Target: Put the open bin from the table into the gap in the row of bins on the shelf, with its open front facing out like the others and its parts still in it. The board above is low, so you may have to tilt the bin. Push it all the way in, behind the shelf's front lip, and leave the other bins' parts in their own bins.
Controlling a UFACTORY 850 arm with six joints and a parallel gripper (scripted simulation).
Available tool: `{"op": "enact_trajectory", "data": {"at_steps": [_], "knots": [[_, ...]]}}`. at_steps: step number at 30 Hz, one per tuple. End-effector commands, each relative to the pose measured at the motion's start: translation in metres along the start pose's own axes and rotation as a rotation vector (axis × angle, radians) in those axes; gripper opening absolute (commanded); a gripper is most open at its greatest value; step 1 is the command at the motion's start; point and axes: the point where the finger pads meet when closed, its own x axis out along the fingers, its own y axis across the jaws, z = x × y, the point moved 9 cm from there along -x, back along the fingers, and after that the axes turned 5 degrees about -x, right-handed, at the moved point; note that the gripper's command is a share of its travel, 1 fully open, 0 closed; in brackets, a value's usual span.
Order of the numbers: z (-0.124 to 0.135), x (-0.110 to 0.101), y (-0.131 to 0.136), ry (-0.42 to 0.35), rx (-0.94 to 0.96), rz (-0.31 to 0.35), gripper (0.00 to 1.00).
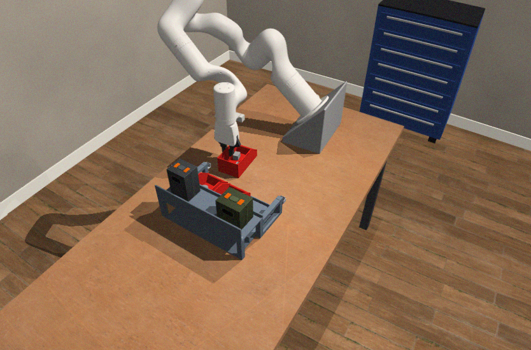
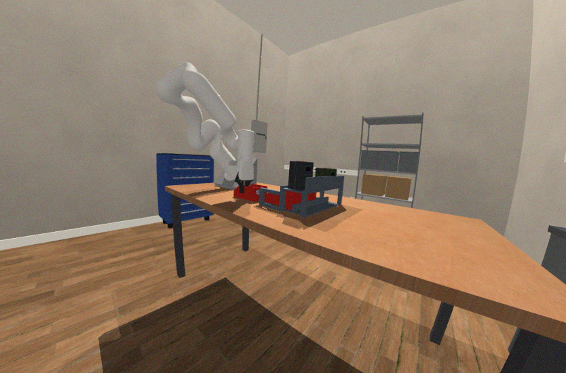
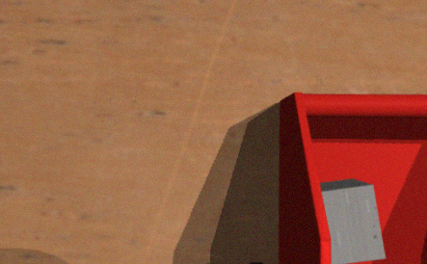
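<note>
Tabletop (image 1: 307, 198) (image 2: 424, 246) (image 3: 99, 120) continues beyond the wrist view, which crops the red bin (image 1: 230, 167) (image 2: 245, 193) (image 3: 374, 103).

Top and exterior both take in the table.

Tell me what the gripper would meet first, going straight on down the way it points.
Most likely the open red bin: the gripper points down with its black fingertips at the bin's far-side wall. Whether they meet the rim or straddle it is unclear, as depth is hard to judge.
</note>
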Motion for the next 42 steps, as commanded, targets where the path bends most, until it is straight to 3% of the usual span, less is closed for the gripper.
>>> {"op": "enact_trajectory", "data": {"at_steps": [1,42], "knots": [[0.0004,-0.0009,-0.0001,-0.001,0.000,0.000,0.29],[0.0004,-0.0054,-0.0001,-0.001,0.000,0.000,0.29]]}}
